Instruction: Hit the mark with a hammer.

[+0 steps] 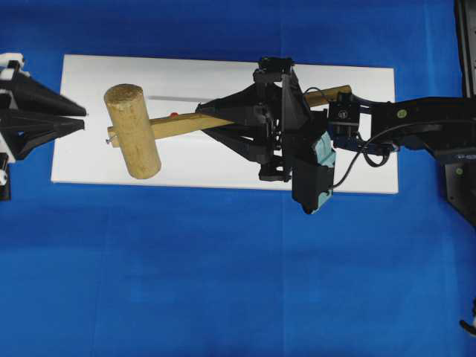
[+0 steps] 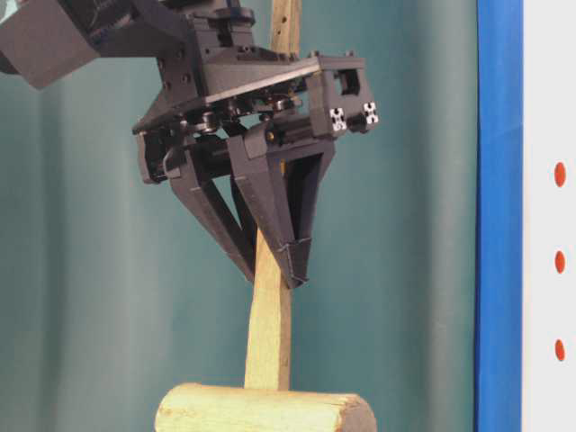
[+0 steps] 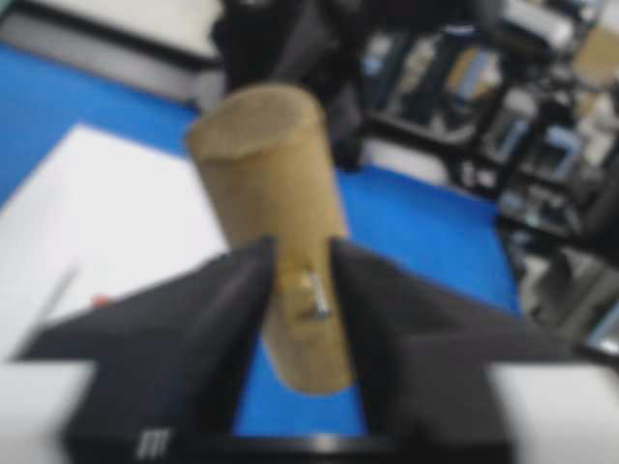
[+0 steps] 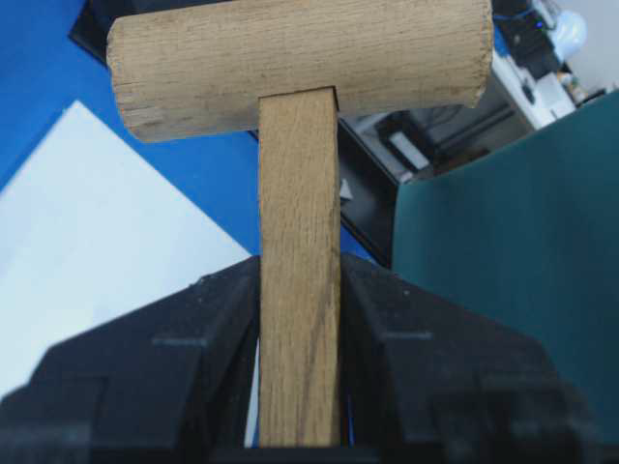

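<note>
Above the white bar (image 1: 223,171) on the blue tabletop (image 1: 223,282), one wooden hammer (image 1: 132,131) hangs in the right claw (image 1: 212,123), whose two fingers are clamped on its handle. One left claw (image 1: 83,119) sits just beyond the hammer's head, parted, gripping nothing. Three red dots show at table level; which is the mark cannot be told. No writing is legible.
</note>
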Controlling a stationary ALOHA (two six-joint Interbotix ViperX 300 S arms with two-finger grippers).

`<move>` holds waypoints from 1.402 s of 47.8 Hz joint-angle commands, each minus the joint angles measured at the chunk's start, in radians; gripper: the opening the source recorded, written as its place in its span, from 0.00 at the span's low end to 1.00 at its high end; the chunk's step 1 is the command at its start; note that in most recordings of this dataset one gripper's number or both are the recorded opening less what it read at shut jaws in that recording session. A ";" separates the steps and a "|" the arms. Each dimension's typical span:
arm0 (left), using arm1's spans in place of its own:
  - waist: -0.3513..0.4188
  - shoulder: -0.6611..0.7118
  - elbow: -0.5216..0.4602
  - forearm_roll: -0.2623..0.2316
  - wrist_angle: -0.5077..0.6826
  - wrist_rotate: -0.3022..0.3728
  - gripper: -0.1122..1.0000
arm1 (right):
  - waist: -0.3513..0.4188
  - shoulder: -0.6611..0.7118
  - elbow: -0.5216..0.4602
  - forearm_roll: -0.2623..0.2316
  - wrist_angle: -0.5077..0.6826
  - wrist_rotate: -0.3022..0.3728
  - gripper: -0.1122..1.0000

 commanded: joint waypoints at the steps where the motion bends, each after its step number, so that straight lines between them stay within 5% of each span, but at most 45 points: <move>1: 0.009 0.008 -0.009 -0.002 -0.003 -0.034 0.49 | 0.000 -0.038 -0.011 0.002 -0.018 0.002 0.19; 7: 0.009 0.008 -0.009 -0.002 -0.002 -0.089 0.81 | 0.002 -0.038 -0.011 0.003 -0.018 0.002 0.19; 12: 0.011 0.009 -0.011 -0.002 -0.011 -0.104 0.93 | 0.000 -0.038 -0.011 0.003 -0.018 0.002 0.19; 41: 0.018 0.374 -0.155 -0.005 -0.210 -0.109 0.93 | 0.002 -0.038 -0.009 0.003 -0.018 0.002 0.19; 58: 0.037 0.380 -0.166 -0.005 -0.216 -0.110 0.92 | -0.002 -0.038 -0.009 0.018 -0.015 0.003 0.19; 62: 0.034 0.382 -0.167 -0.005 -0.212 -0.112 0.89 | -0.002 -0.038 -0.009 0.021 -0.014 0.003 0.19; 67: 0.031 0.385 -0.169 -0.005 -0.201 -0.120 0.71 | -0.002 -0.038 -0.012 0.028 -0.014 0.003 0.19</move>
